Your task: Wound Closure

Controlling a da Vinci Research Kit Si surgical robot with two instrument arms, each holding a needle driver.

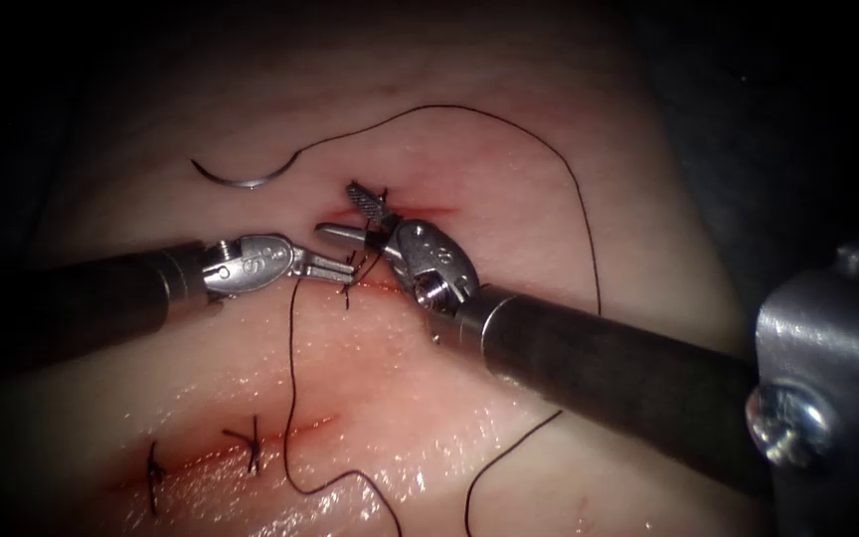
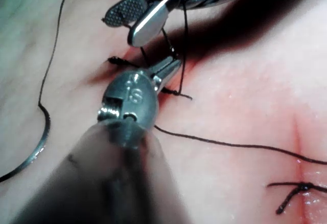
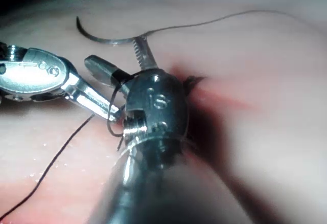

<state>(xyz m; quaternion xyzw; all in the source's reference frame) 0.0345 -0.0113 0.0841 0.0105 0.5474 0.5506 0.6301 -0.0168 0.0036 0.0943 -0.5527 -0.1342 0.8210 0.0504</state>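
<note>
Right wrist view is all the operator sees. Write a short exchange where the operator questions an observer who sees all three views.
Operator: The needle lies free on the tissue; left tool is shut on thread, right tool open, holding nothing. Any stitches done?
Observer: Endoscope view: two stitches cross a second cut, lower left.
Operator: Where does the needle's thread run?
Observer: It arcs right of the upper cut, then passes behind the right tool's shaft.

Black thread (image 1: 589, 229) crosses pale pink tissue (image 1: 509, 179) streaked with red fluid (image 1: 280, 438). The curved needle (image 1: 241, 179) gleams silver.
</note>
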